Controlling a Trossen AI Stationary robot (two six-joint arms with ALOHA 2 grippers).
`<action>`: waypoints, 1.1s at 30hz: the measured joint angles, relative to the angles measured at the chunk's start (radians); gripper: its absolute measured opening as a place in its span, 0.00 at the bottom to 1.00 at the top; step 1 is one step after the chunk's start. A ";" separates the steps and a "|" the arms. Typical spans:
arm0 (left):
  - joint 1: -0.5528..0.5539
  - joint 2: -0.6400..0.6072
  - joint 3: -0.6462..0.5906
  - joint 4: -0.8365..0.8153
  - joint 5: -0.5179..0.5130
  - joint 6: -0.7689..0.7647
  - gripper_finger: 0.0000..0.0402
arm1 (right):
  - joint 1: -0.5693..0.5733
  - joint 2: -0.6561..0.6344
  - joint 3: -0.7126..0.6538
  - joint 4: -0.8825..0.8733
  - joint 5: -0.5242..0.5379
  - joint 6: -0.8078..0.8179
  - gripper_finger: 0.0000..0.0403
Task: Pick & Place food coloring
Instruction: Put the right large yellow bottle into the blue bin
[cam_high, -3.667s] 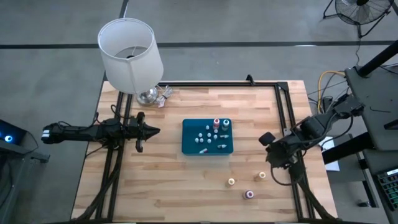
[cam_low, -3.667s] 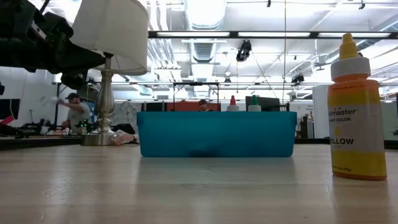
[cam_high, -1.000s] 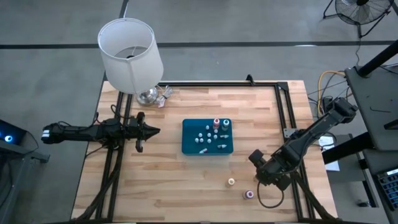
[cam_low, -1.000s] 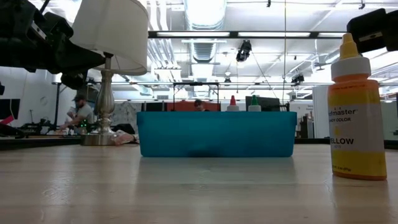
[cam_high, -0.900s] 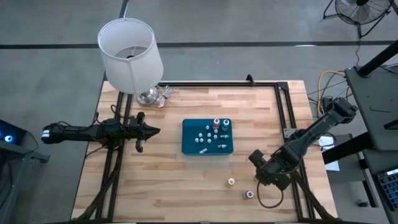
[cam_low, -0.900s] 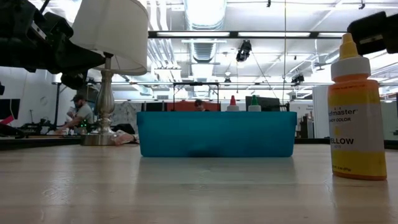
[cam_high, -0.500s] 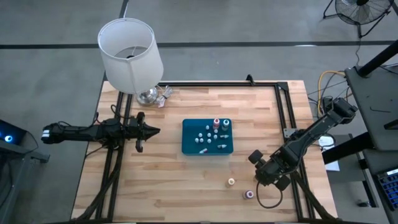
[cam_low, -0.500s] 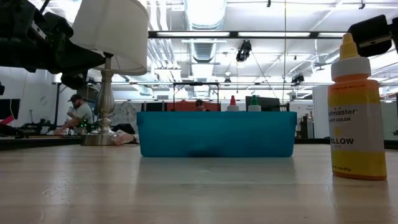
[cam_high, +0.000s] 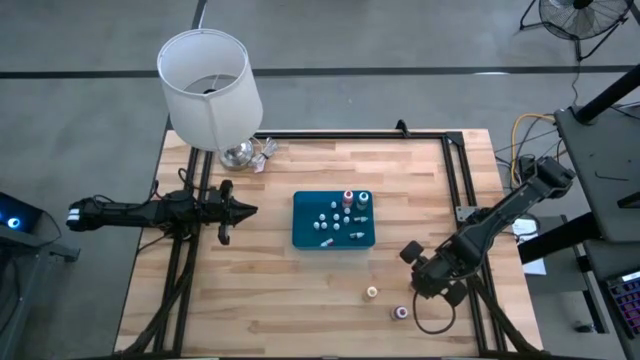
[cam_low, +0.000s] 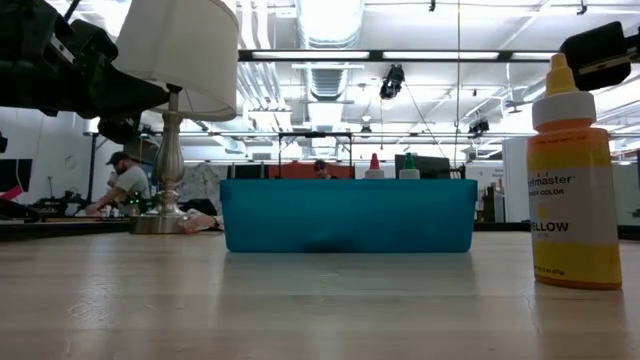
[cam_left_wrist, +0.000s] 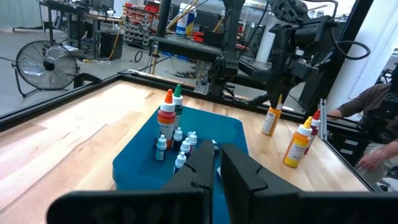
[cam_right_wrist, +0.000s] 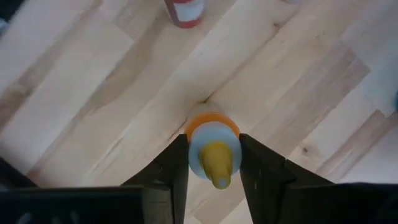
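On your butcher-block table (cam_high: 300, 280), the yellow food coloring bottle (cam_low: 573, 180) stands nearest the low camera, with the pink-capped one (cam_high: 400, 313) close by. Your right gripper (cam_right_wrist: 214, 163) has its fingers clamped on the orange-collared bottle (cam_right_wrist: 213, 144), upright near the right edge. Farther back sits the blue tray (cam_high: 305, 235) holding red-capped, green-capped and tiny bottles, and your left gripper (cam_left_wrist: 215, 163) waits with fingers together, left of it.

Yellow-capped food coloring bottle (cam_right_wrist: 212, 148) upright between gripper fingers, yellow bottle (cam_low: 573, 175) upright on table.
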 joint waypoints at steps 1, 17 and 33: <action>0.000 0.000 0.000 0.000 0.000 0.000 0.00 | 0.000 -0.005 0.003 -0.002 -0.010 0.001 0.26; 0.000 0.000 0.000 0.000 0.000 0.000 0.00 | -0.011 -0.054 0.221 -0.186 -0.009 0.011 0.26; 0.000 0.000 0.000 0.000 0.000 0.000 0.00 | -0.114 -0.054 0.447 -0.337 -0.005 -0.002 0.26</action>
